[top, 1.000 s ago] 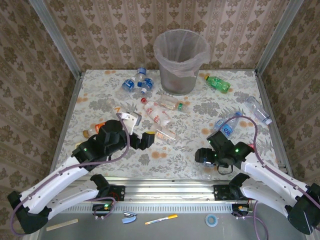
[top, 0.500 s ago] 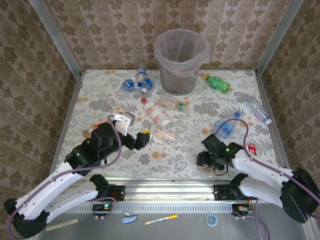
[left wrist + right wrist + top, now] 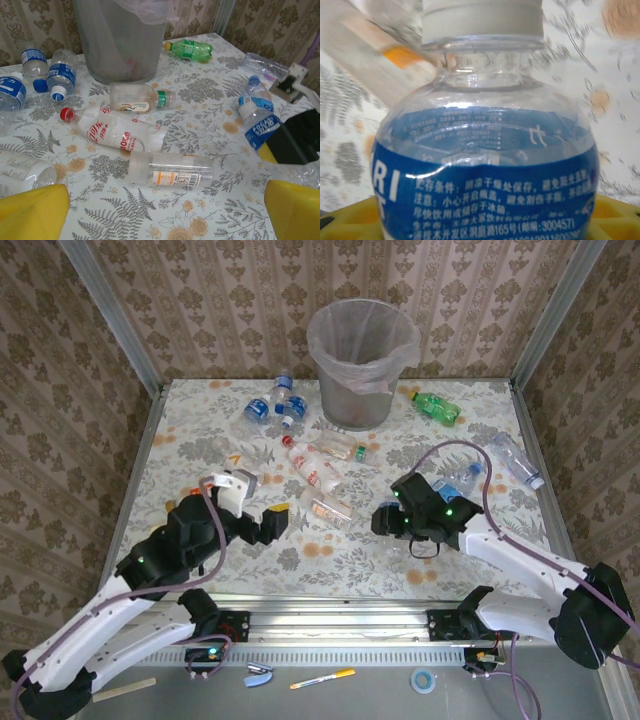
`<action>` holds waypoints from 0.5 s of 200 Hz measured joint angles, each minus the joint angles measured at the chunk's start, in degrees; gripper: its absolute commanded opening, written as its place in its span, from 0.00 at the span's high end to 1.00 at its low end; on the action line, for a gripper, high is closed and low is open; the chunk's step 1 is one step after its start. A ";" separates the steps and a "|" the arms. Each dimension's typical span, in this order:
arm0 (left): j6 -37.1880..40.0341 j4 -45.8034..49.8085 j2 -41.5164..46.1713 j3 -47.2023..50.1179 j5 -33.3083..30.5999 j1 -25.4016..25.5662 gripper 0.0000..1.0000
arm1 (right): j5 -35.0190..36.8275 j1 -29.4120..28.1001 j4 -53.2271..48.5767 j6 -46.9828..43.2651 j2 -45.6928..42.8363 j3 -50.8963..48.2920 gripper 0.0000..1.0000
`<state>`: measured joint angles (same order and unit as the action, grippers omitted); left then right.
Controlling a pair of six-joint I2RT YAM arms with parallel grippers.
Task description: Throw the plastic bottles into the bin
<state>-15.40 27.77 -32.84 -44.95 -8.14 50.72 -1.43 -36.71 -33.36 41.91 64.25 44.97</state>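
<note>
1. Grip: the right jaws, wide a second ago, now pinch a blue-labelled bottle (image 3: 485,150) with a white cap. The right arm (image 3: 480,540) has carried it from the near edge of the surface (image 3: 335,565) partway toward the bin (image 3: 350,400).
2. Left jaws: spread and empty, drawn slightly back from the bin, facing a clear bottle (image 3: 170,170) with an orange label.
3. Consequence: one bottle is secured but not yet over the bin. The other bottles (image 3: 275,405) lie scattered beside and in front of the bin.

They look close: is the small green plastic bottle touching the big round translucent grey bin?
Apart. The top external view shows patterned tabletop between the green bottle and the bin.
</note>
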 measured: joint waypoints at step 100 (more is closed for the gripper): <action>0.07 0.13 4.70 2.51 -0.90 -0.02 0.00 | 7.63 0.02 8.44 -16.70 -9.31 19.91 0.54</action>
<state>-15.33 27.90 -28.14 -42.44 -9.04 50.70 6.20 -36.69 -24.93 25.21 54.94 64.88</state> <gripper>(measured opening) 0.997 0.593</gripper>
